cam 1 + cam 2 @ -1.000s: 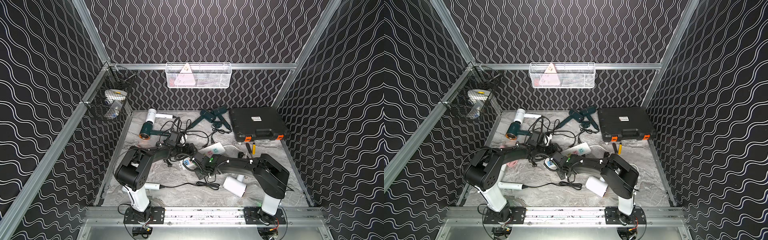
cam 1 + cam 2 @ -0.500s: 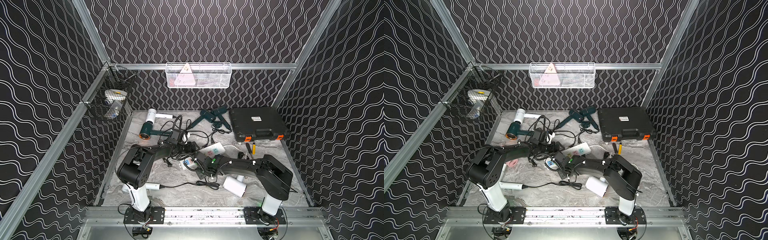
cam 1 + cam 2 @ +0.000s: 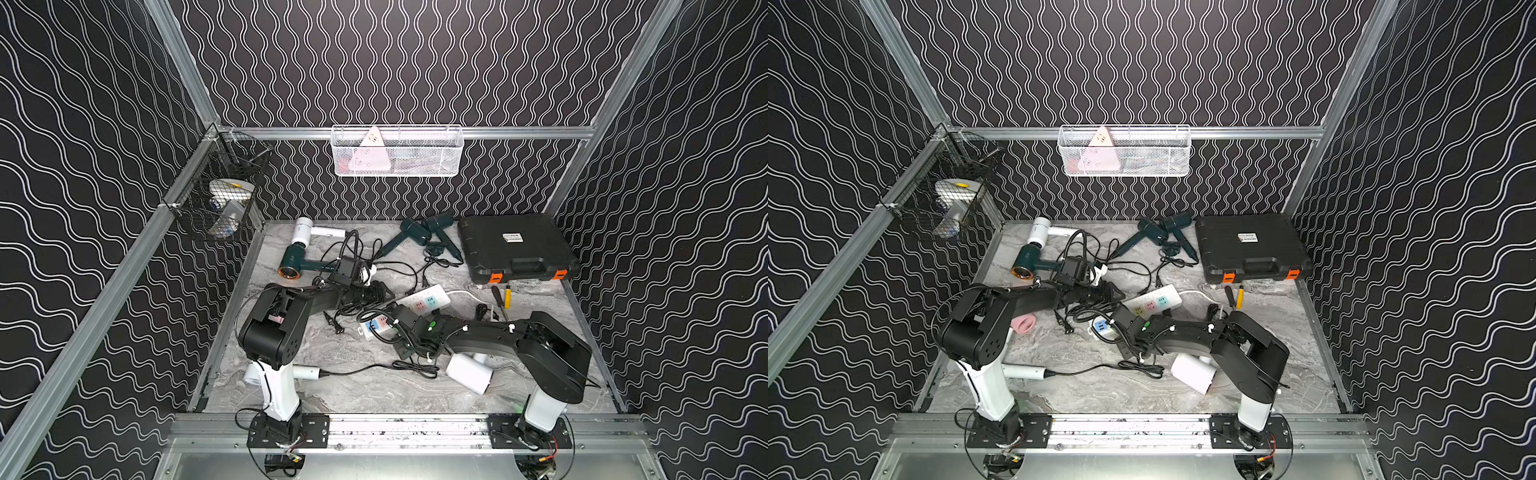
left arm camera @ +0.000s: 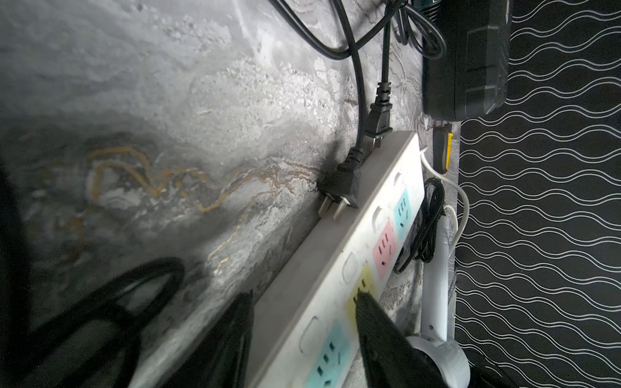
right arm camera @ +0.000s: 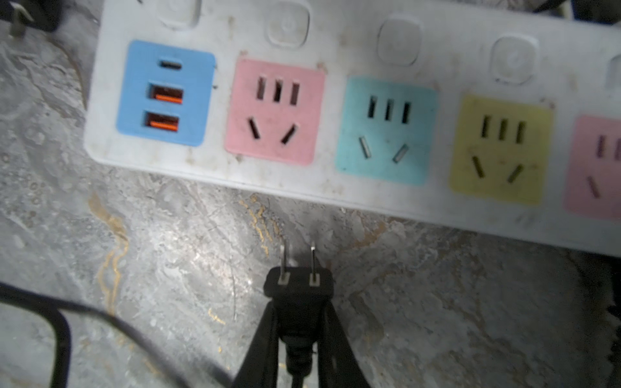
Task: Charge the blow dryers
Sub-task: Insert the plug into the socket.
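My right gripper [image 5: 299,302] is shut on a black two-pin plug [image 5: 297,285], its pins aimed at the white power strip [image 5: 447,43] and a short way off its edge, below the pink and teal sockets. My left gripper [image 4: 304,297] is open astride that strip [image 4: 336,255], one finger on each side; whether they touch I cannot tell. Blow dryers lie about: a white one [image 3: 302,232], a copper-ringed teal one [image 3: 293,264], two teal ones [image 3: 415,232], a white one [image 3: 467,372] by the right arm, a pink one [image 3: 1022,325].
Two loose black plugs [image 4: 342,191] lie against the strip's side. Tangled cords [image 3: 357,253] cover the middle. A black case with orange latches [image 3: 515,247] fills the back right, screwdrivers [image 3: 500,297] before it. Wire baskets hang on the back wall [image 3: 397,151] and left wall [image 3: 220,203].
My left arm has kept its fingers in nearly the same place, by the middle of the power strip. The right arm has shifted slightly with the plug still in its jaws.
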